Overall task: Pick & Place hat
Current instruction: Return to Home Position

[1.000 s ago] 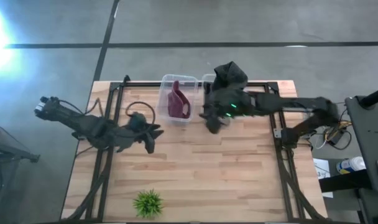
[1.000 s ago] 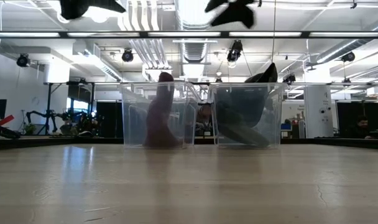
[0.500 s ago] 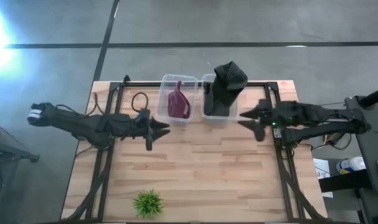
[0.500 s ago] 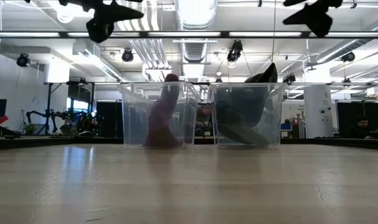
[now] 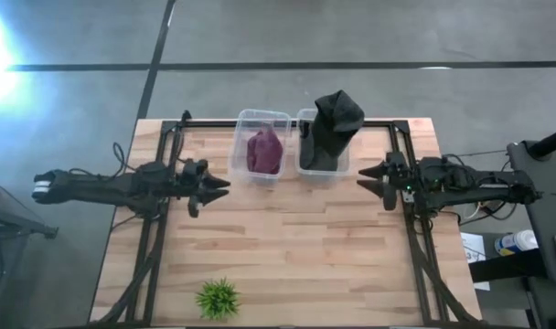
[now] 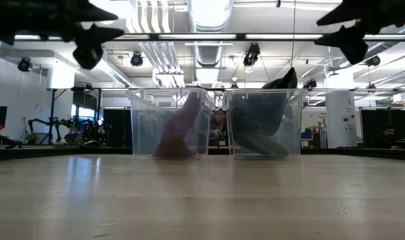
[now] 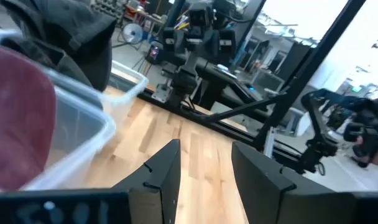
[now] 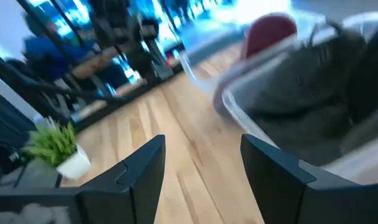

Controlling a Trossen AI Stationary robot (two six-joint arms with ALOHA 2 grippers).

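A maroon hat point(image 5: 265, 149) lies slumped inside the left clear bin point(image 5: 260, 116) and leans on that bin's wall in the low view point(image 6: 179, 125). A dark hat point(image 5: 333, 128) sits in the right clear bin point(image 5: 304, 117), its top poking above the rim point(image 6: 282, 80). My left gripper point(image 5: 216, 185) hovers open above the table, left of the bins; its wrist view shows the maroon hat point(image 7: 15, 118) beside the open fingers point(image 7: 204, 168). My right gripper point(image 5: 369, 177) hovers open to the right of the bins, facing the dark hat point(image 8: 313, 93).
A small potted plant point(image 5: 218, 298) stands near the table's near edge, left of centre, also seen in the right wrist view point(image 8: 52, 143). Black frame rails point(image 5: 159, 228) run along the left and right sides. Bare wood point(image 5: 296, 247) lies between the arms.
My right gripper has drawn away from the dark hat's bin toward the table's right edge. My left gripper has pulled back a little toward the left edge. The maroon hat, upright before, has tipped over and slumped inside its bin.
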